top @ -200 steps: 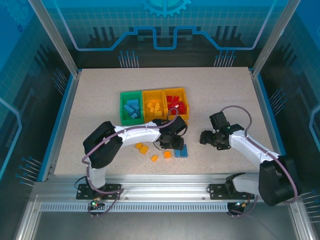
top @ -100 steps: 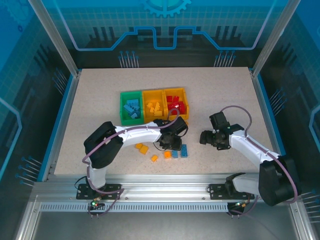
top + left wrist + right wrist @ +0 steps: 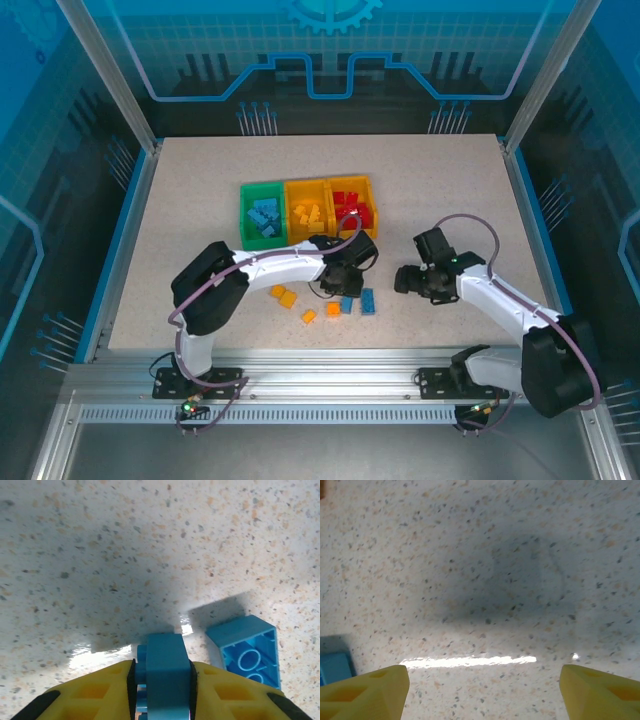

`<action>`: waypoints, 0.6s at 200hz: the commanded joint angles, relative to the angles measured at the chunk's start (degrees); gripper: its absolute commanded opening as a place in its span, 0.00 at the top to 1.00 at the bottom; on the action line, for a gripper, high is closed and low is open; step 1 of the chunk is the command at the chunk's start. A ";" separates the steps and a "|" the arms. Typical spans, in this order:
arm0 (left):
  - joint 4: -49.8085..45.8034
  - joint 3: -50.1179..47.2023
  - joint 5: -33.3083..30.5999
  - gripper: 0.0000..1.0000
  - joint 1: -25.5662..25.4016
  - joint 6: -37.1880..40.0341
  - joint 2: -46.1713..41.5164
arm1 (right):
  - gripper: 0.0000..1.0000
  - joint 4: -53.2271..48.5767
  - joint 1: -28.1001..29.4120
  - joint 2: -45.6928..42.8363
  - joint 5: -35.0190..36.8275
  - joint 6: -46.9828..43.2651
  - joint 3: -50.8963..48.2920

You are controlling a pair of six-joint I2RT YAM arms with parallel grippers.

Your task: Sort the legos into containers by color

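Bins (image 3: 244, 215) joined in a row hold sorted bricks (image 3: 350, 207): blue in the green one, orange in the middle, red at the right. Just in front of the bins' right end, the left tool (image 3: 162, 680) pinches a blue brick (image 3: 167, 655) between its yellow fingers (image 3: 95, 692) over the table (image 3: 180, 200). A second blue brick (image 3: 247, 647) lies on the table there too. Orange bricks (image 3: 289, 299) lie scattered in front of the bins. The right tool (image 3: 482, 690), spread wide and holding nothing, hovers to the right of the bins.

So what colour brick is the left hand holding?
Blue; the brick shows best in the left wrist view.
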 commanded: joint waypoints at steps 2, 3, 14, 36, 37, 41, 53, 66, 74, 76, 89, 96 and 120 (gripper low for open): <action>-3.05 1.34 -2.81 0.67 2.26 2.24 -2.90 | 0.20 -0.57 3.01 -0.92 -0.57 2.57 -0.50; -3.12 1.36 -2.87 0.67 2.40 2.31 -3.06 | 0.20 -0.57 3.21 -0.88 -0.56 2.68 -0.50; -3.27 1.24 -3.32 0.67 3.76 3.01 -4.44 | 0.21 -0.39 4.96 -0.70 -0.54 3.44 -0.15; -4.12 1.21 -4.80 0.67 7.28 4.76 -7.62 | 0.21 -0.20 8.90 0.23 -0.15 4.68 0.94; -4.13 1.21 -4.92 0.67 7.46 4.85 -7.88 | 0.21 -0.17 9.15 0.27 -0.13 4.74 0.97; -4.27 1.25 -5.30 0.67 8.31 5.22 -8.52 | 0.21 -0.14 9.83 0.58 0.04 5.01 1.25; -4.62 1.37 -5.99 0.67 11.10 6.32 -10.75 | 0.21 0.13 12.05 1.74 0.02 5.50 2.23; -4.64 1.53 -6.42 0.67 13.87 7.59 -12.98 | 0.20 0.01 14.31 3.75 0.30 5.89 3.73; -4.82 1.78 -6.68 0.67 15.66 8.57 -14.21 | 0.20 0.12 15.36 5.14 0.33 6.12 4.52; -4.89 1.90 -6.81 0.67 16.11 8.92 -14.45 | 0.20 0.15 15.67 5.52 0.28 6.19 4.76; -5.40 2.26 -7.74 0.66 19.21 10.49 -16.09 | 0.20 0.76 17.25 8.01 0.29 6.85 5.93; -5.36 2.39 -7.85 0.66 21.24 11.34 -16.72 | 0.20 1.21 18.06 9.39 -0.02 7.15 6.60; -5.48 3.10 -7.50 0.66 28.14 14.18 -17.42 | 0.19 1.89 20.91 14.01 -0.29 7.96 9.47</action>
